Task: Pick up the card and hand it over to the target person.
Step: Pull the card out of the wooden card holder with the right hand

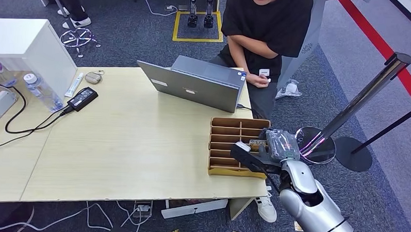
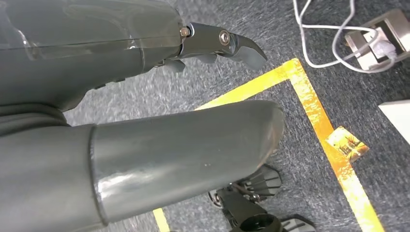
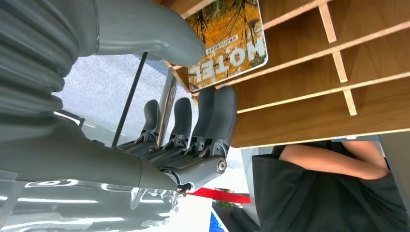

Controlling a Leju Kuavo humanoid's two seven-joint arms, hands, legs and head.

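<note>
At the right end of the table, the card (image 3: 227, 41) stands in one of the slots of the wooden rack (image 1: 229, 128); it is printed with autumn leaves and the word HOTEL. The right hand (image 1: 267, 149) is at the rack's right side. From the right wrist view, its thick thumb (image 3: 154, 34) lies against one side of the card's edge and its darker fingers (image 3: 212, 116) are curled up toward the other side, at the rack's outer wall; whether they actually pinch the card I cannot tell.

The rack sits at the table's near right corner, its dividers running across it. The table (image 1: 125, 149) is pale wood. Beyond the rack stands an open grey laptop (image 1: 194, 84), its back toward the robot. Further left lie a black power adapter (image 1: 83, 98) with its cable trailing off the left side, a plastic water bottle (image 1: 39, 89), and a white box (image 1: 28, 45) at the far left corner.

Behind the laptop a person (image 1: 268, 25) in a black shirt sits, holding a small white object in one hand (image 1: 260, 79).

Dark blue-grey carpet covers the floor (image 1: 134, 26), marked with a yellow tape square (image 1: 197, 39), and a red barrier belt is stretched above it. A chrome stanchion (image 1: 358, 103) leans up from its round base to the right of the table.

Over carpet and yellow tape in the left wrist view, the left hand (image 2: 145, 121) hangs with its fingers apart, holding nothing.
</note>
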